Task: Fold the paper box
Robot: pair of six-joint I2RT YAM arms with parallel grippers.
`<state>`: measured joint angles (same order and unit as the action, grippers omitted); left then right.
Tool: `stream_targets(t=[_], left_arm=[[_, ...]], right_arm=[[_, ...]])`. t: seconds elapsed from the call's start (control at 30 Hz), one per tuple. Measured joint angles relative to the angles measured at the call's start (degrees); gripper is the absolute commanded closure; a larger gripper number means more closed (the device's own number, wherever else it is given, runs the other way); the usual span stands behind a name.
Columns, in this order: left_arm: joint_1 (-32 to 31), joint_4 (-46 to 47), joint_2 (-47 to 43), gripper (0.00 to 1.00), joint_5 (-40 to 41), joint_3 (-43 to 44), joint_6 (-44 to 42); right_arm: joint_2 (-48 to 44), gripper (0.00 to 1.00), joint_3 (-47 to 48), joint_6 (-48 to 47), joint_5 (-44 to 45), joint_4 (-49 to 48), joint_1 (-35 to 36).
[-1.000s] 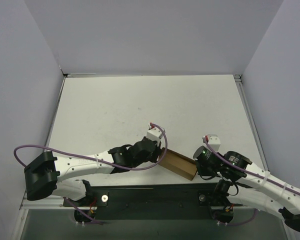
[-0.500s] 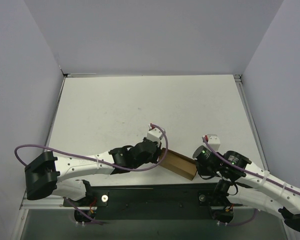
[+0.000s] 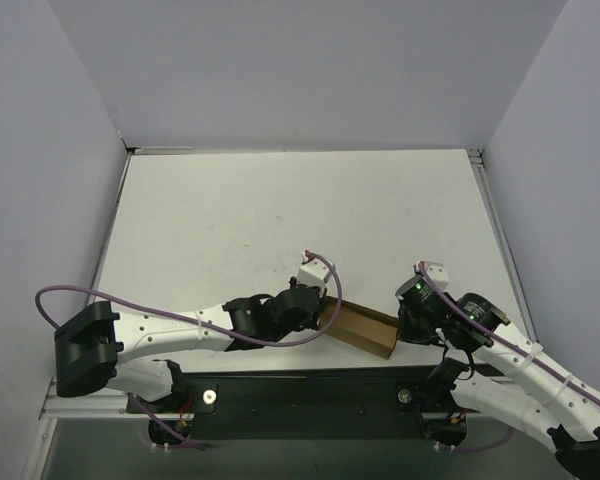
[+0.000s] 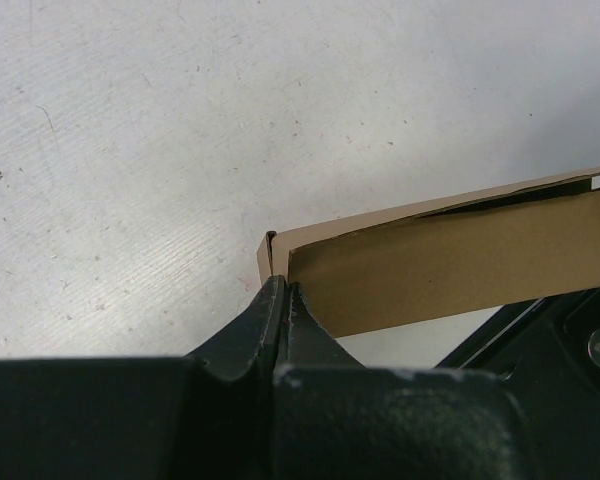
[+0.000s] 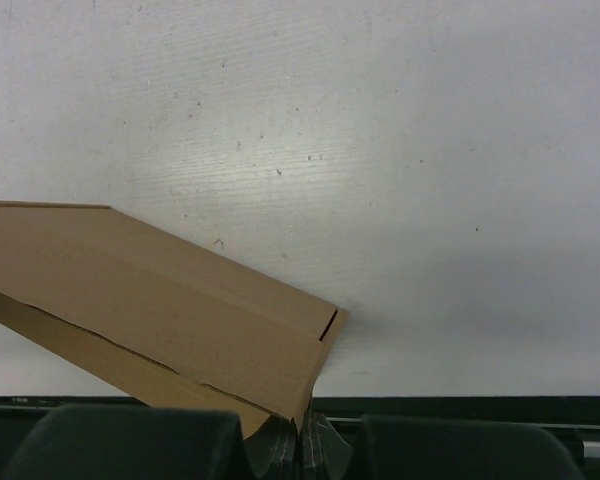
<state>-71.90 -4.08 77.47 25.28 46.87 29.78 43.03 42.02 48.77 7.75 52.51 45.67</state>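
Holds the paper box slanted at the near edge of the table, between both arms. Pinches its left end with the closed left fingers and its right corner with the closed right fingers.

White table; paper box is held above its near edge.

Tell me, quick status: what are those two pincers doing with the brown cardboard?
Left pincer shut on one end of the flat brown cardboard box. Right pincer shut on the opposite corner. No obstruction visible.
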Motion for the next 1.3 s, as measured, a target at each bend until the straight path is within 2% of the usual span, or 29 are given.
stream_targets(t=[0.67,1.3], left_arm=[[-1.5,-1.5,1.2,1.00,3.6,1.3,0.3],[-2.3,-1.4,2.1,1.00,4.3,1.9,1.3]], right_arm=[[-1.8,1.00,-0.1,-3.2,-7.6,-1.0,-7.5],[-8.1,1.00,-5.2,-1.1,-8.6,-3.8,-8.7]])
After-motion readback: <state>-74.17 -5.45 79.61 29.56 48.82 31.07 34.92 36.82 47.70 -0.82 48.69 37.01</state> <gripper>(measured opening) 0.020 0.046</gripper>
